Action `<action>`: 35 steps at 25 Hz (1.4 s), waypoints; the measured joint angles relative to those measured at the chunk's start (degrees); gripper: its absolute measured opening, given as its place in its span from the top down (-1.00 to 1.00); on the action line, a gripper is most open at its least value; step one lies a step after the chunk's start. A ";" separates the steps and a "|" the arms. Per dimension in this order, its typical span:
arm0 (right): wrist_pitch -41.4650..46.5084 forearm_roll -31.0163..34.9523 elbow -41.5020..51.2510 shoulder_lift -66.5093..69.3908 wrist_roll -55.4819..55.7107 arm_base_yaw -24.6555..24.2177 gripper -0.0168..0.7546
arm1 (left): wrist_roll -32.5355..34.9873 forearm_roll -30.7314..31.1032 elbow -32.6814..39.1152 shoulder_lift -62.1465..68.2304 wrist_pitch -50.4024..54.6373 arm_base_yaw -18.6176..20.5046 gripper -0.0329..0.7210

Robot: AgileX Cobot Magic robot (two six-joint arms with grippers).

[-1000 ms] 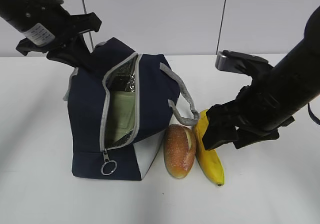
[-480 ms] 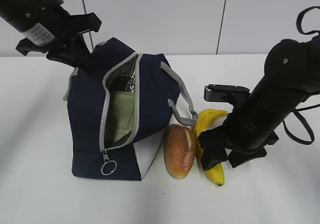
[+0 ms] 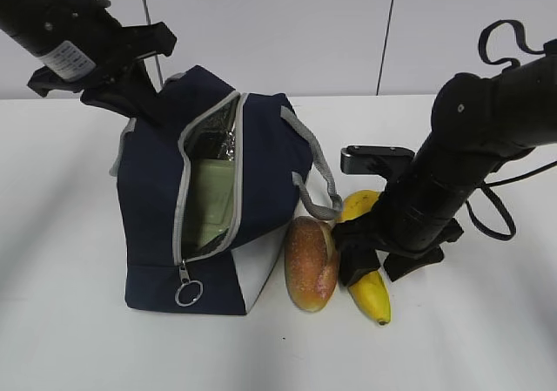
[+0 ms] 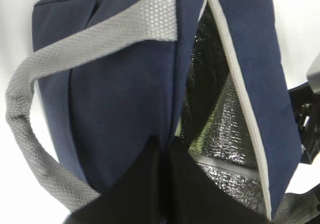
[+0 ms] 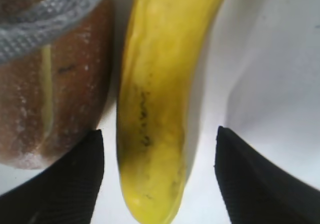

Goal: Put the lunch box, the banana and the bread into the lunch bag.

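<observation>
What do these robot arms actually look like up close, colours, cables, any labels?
Both arms are matt black and tube-like. The left arm carries a white sticker with small print. The right arm has a thin black cable looping off it and a grey flat block near the wrist. The right gripper ends in two broad black fingers.

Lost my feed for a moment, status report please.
Right gripper open, straddling the banana on the table. Left gripper shut on lunch bag edge, holding it open. Lunch box inside. Bread close beside left finger.
</observation>
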 joint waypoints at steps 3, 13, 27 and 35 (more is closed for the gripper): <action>-0.04 -0.13 0.00 0.68 0.00 0.00 -0.37 | 0.00 0.02 0.00 0.00 0.00 0.00 0.92; -0.67 -0.26 -0.23 0.68 0.00 0.00 0.15 | 0.00 0.02 0.00 0.00 0.00 0.00 0.92; 6.17 -21.76 -4.03 -9.39 15.89 -0.89 0.15 | 0.00 0.24 0.00 0.00 0.05 0.00 0.92; 12.38 4.70 -9.13 -16.92 -9.32 -0.89 0.15 | 0.00 0.37 0.00 0.00 0.05 0.00 0.92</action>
